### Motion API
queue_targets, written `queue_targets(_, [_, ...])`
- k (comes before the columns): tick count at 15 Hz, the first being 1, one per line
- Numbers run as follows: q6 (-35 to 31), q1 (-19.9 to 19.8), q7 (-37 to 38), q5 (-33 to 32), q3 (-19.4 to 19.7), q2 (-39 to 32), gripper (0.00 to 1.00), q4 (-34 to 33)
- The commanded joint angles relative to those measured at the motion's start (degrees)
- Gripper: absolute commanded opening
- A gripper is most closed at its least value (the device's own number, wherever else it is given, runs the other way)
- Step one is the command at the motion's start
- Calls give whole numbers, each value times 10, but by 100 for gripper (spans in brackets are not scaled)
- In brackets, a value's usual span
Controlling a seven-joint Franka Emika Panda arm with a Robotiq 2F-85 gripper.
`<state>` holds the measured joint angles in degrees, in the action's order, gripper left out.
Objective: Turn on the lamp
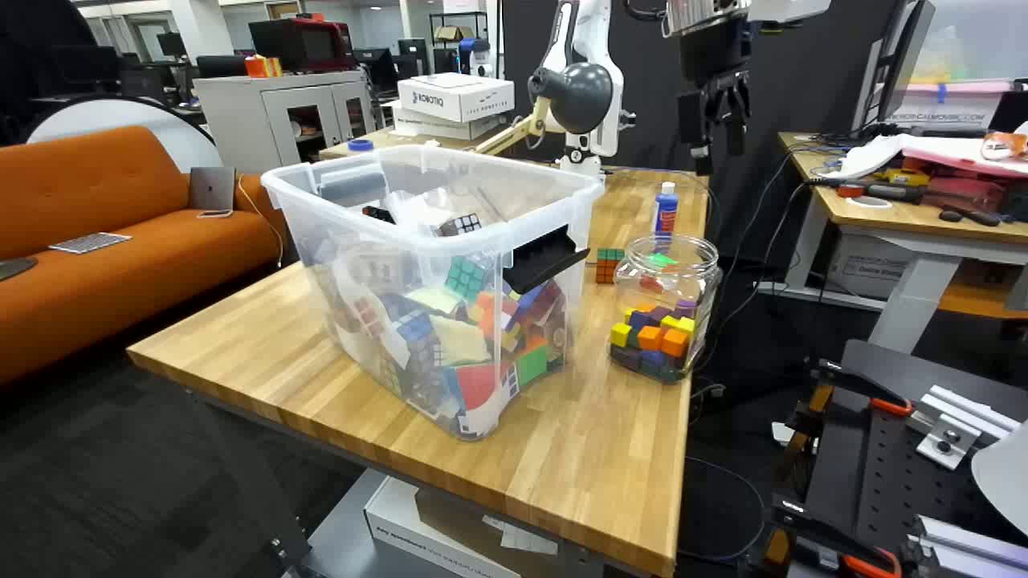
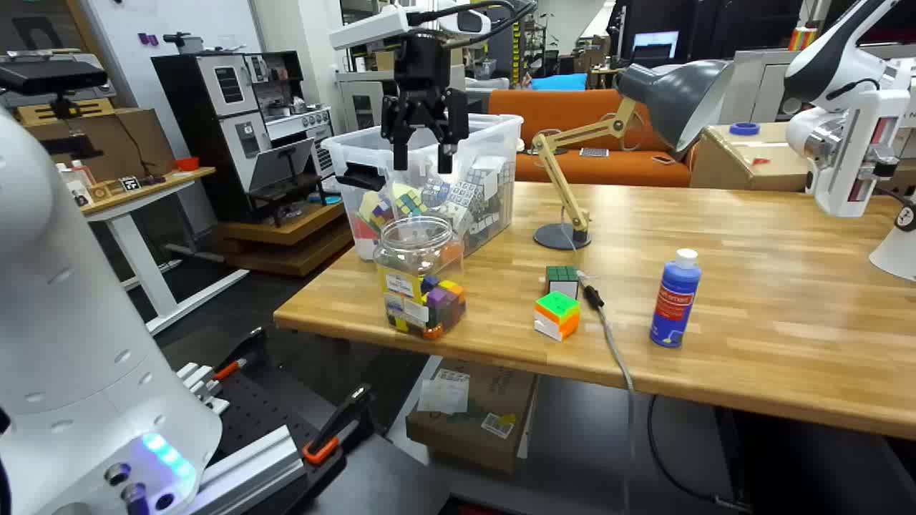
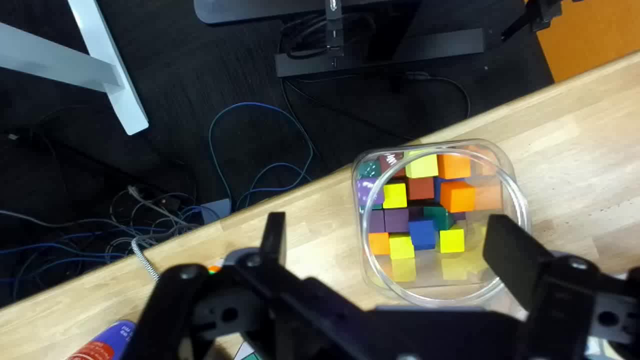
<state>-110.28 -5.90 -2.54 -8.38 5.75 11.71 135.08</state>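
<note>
The desk lamp has a grey shade [image 2: 676,100], a wooden arm [image 2: 562,172] and a dark round base [image 2: 562,237]. The shade also shows in an exterior view [image 1: 586,98]; I see no clear glow from it. A grey cord [image 2: 615,350] with a black inline piece [image 2: 592,297], which looks like a switch, runs over the table's edge. My gripper [image 2: 423,161] is open and empty, raised above the clear jar and apart from the lamp and cord. It also shows in an exterior view [image 1: 719,152] and the wrist view [image 3: 389,240]. The lamp is out of the wrist view.
A clear jar [image 3: 370,275] of coloured cubes stands below the gripper. A big plastic bin [image 1: 434,241] is beside it. Two puzzle cubes, one green-orange [image 2: 557,315] and one dark green [image 2: 562,281], and a blue bottle [image 2: 675,300] stand near the cord. Another white arm [image 2: 851,143] is behind.
</note>
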Motion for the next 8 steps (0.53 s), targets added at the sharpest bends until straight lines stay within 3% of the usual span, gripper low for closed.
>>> queue_targets(1, [1, 0, 0, 0, 0, 0, 100, -1])
queue_targets(8, [-42, 4, -4, 12, 0, -88, 100, -68])
